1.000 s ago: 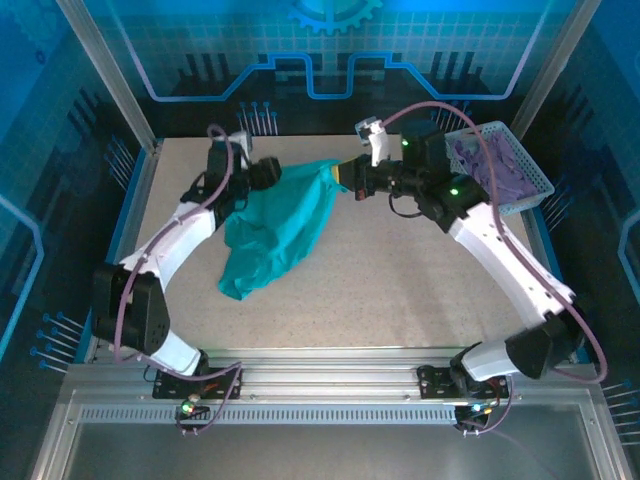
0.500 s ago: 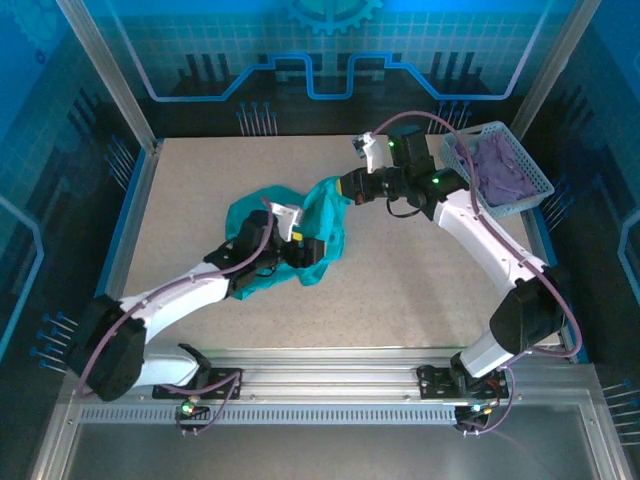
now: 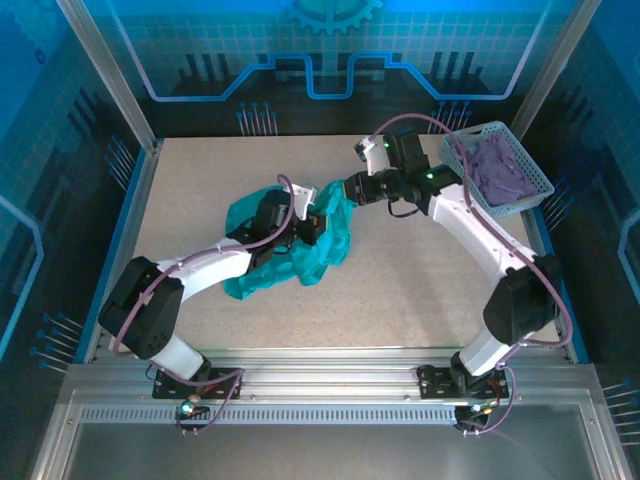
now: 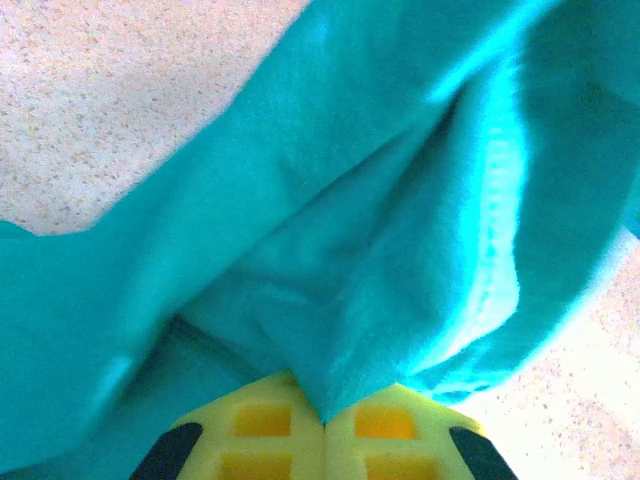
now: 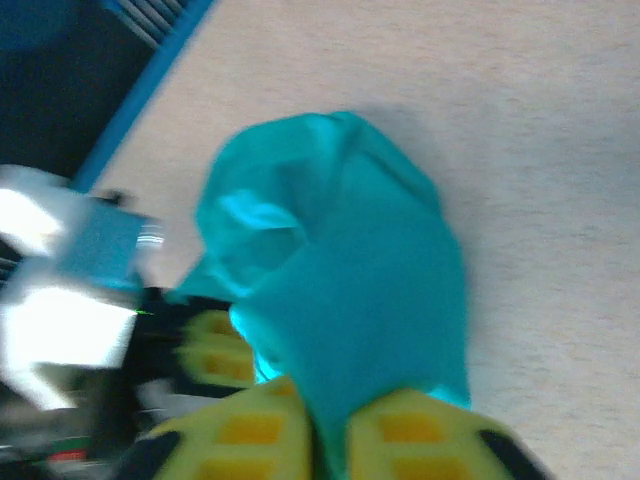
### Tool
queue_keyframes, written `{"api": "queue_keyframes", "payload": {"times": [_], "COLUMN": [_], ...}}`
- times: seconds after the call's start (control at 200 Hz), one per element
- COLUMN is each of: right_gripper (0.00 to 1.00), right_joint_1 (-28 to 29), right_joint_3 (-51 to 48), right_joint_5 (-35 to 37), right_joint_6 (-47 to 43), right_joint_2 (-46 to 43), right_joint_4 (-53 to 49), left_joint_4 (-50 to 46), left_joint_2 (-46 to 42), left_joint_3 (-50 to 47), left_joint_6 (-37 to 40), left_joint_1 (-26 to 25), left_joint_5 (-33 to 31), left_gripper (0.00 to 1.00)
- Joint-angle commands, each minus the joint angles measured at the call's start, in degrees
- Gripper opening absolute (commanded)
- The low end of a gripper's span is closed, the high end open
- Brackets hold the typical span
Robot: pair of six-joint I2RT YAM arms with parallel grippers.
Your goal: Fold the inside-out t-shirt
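One inside-out t-shirt lies crumpled on the bench. It sits a little left of the middle and well apart from every edge. No neck tag or print can be made out among its folds.

Two arms reach in from the near edge and meet at the shirt's far right end. The left arm lies across the heap from the near left corner and hides a strip of its middle from above. The left gripper is closed on the cloth. In the left wrist view its two yellow fingers are pressed together, with a fold of teal fabric pinched in the seam between them. A hemmed edge curves up just beyond.

The right arm bends in from the near right corner. The right gripper is at the shirt's far right tip, near the left one. The right wrist view is blurred. As far as it shows, the yellow fingers are clamped on a peak of cloth that runs down between them, with only a narrow slit apart.

One light blue mesh basket stands in the far right corner, behind the right arm's elbow. It holds one bundled purple cloth, well apart from the shirt. The bench around the shirt is bare and speckled.
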Motion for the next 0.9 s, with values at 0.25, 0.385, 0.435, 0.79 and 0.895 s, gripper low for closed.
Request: {"api": "queue_keyframes", "payload": {"times": [0.25,0.385,0.435,0.79,0.895], "right_gripper": [0.68,0.71,0.72,0.68,0.64], "right_joint_1": [5.65,7.94,7.19,4.46,3.33], "right_joint_3": [-13.09,-22.37,-23.28,-32.61,-31.75], "right_joint_5": [21.15,22.42,23.45,15.75,13.87], "right_joint_6": [-4.05,-0.95,-0.01,3.75,6.62], "right_joint_2": [-1.03,-0.97,0.63,0.21,4.21], "right_joint_4": [3.75,9.16,9.48,18.41,23.3], "left_joint_4": [6.18,4.15,3.73,-0.54,-3.05], "left_joint_2": [-3.9,-4.43,-4.68,-7.74,-8.1], "left_joint_3": [-5.15,-4.59,-4.43,-1.6,0.02], "left_joint_6": [-10.84,-10.12,-9.78,-12.56,-11.87], "left_joint_1": [5.81,6.27,6.27,6.36,6.4], "left_joint_5": [11.27,11.48,11.35,11.23,11.03], "left_gripper": [0.0,0.0,0.0,0.0,0.0]}}
